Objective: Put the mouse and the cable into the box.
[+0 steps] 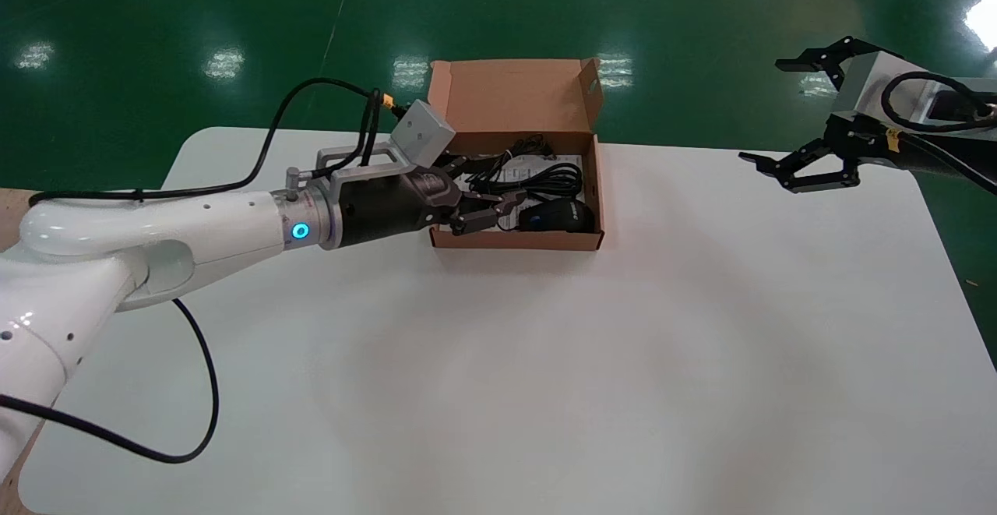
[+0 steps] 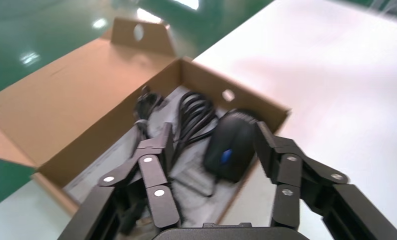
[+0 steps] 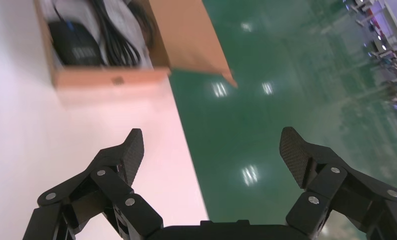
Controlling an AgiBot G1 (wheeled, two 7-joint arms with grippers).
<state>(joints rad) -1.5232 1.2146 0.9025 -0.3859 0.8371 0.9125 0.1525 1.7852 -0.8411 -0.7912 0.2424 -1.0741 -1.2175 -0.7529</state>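
Note:
The open cardboard box stands at the table's far middle, its lid raised. A black mouse with a blue wheel lies in its front right corner. Beside the mouse a coiled black cable rests on white paper. My left gripper reaches over the box from the left and is open, holding nothing. In the left wrist view the mouse and cable lie just beyond my left gripper. My right gripper hangs open at the table's far right edge.
The white table stretches wide in front of the box. Green floor lies beyond its far and right edges. In the right wrist view the right gripper straddles the table edge, with the box farther off.

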